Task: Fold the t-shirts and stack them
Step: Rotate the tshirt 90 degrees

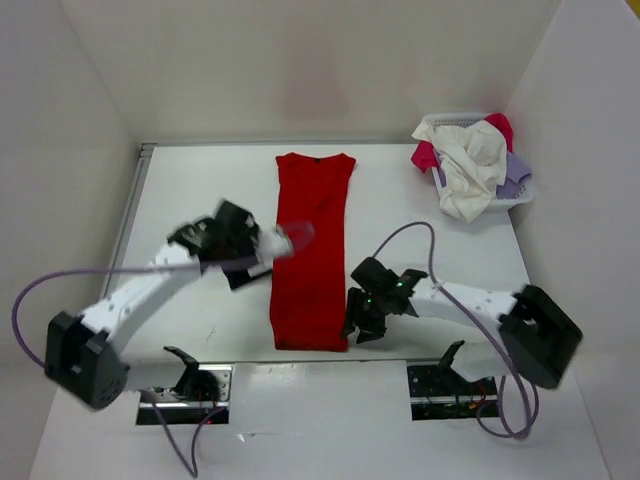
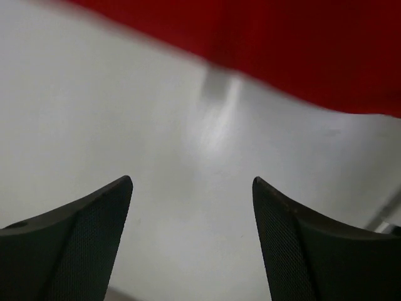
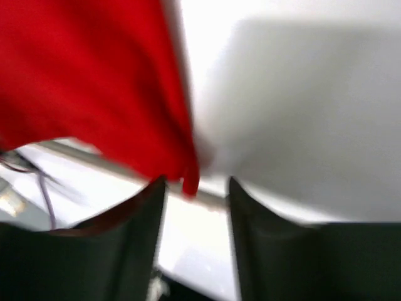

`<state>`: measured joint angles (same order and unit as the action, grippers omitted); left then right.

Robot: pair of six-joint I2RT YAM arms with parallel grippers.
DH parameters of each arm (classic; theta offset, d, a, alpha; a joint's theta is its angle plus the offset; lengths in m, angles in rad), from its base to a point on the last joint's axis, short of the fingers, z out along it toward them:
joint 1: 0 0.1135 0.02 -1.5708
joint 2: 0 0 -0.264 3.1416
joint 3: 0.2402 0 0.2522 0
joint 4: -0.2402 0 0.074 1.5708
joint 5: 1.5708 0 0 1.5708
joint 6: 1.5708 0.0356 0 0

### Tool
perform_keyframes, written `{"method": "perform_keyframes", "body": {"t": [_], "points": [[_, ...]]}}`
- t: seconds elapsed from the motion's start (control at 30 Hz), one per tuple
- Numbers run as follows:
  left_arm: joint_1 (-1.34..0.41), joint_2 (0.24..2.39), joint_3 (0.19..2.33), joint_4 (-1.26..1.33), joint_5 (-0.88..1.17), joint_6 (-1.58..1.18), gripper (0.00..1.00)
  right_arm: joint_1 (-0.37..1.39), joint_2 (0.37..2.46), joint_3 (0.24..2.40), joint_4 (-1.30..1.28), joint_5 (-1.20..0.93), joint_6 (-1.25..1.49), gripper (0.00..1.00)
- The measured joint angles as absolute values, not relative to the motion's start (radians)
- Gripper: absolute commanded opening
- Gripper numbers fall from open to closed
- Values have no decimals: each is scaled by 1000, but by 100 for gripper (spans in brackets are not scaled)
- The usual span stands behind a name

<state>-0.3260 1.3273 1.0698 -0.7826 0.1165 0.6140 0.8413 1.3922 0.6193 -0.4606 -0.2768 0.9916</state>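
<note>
- The left gripper (image 2: 192, 182) stands with its two dark fingers (image 2: 81, 238) wide apart, one at the near left and one at the near right.
- The white bench (image 2: 125, 113) fills the gap between them and stretches beyond.
- A red t-shirt (image 2: 282, 44) lies across the far side, well apart from the fingertips, its blurred edge slanting nearer toward the right.
- A pale glare streak (image 2: 216, 119) marks the bench just below that edge.
</note>
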Motion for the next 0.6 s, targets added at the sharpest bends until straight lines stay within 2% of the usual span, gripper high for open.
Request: {"method": "perform_keyframes", "body": {"t": [0.1,0.17,0.43,0.6], "points": [[-708,1154,969,-797,129,723,97,837,1207,619,-522,-240,1003,59],[-834,1126,962,-825,155,760,97,837,1164,636,-540,-223,1006,61],[-969,1312,954,-816,118,836,99,837,1179,652,-602,-177,1005,62],[-970,1231,926,-811,91,900,100,837,1198,669,-613,-148,1004,65]]}}
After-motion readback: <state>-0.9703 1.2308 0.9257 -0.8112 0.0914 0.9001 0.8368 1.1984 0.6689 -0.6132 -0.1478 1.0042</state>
